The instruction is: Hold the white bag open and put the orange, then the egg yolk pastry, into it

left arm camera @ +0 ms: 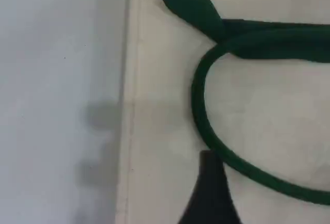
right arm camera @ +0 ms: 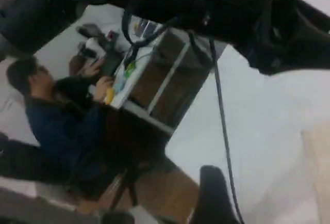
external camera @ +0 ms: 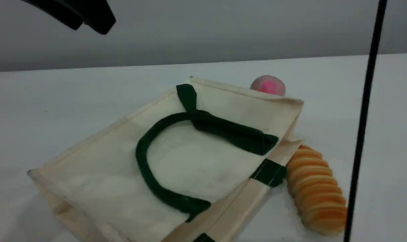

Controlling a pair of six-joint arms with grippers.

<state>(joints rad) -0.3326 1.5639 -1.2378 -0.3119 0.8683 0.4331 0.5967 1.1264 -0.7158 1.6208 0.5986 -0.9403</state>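
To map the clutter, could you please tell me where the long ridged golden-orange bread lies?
In the scene view, the bread lies at the right, beside the right edge of the cream-white canvas tote, nearer the camera than the pink-centred ball.

A lab or office: person [right arm camera: 46, 115] seated at cluttered desk [right arm camera: 129, 87].

A ridged golden loaf [external camera: 316, 190] lies lengthwise on the white worktop [external camera: 55, 101], at its right. Farther back, well apart from it, sits a greyish ball with a pink centre [external camera: 268, 85], its lower part hidden. A thin black line [external camera: 363, 117], cable or rod, runs top to bottom just right of the loaf. Behind is a grey wall [external camera: 223, 30]. The right wrist view shows, blurred, a seated person in dark blue [right arm camera: 51, 115] at a cluttered desk [right arm camera: 129, 84].
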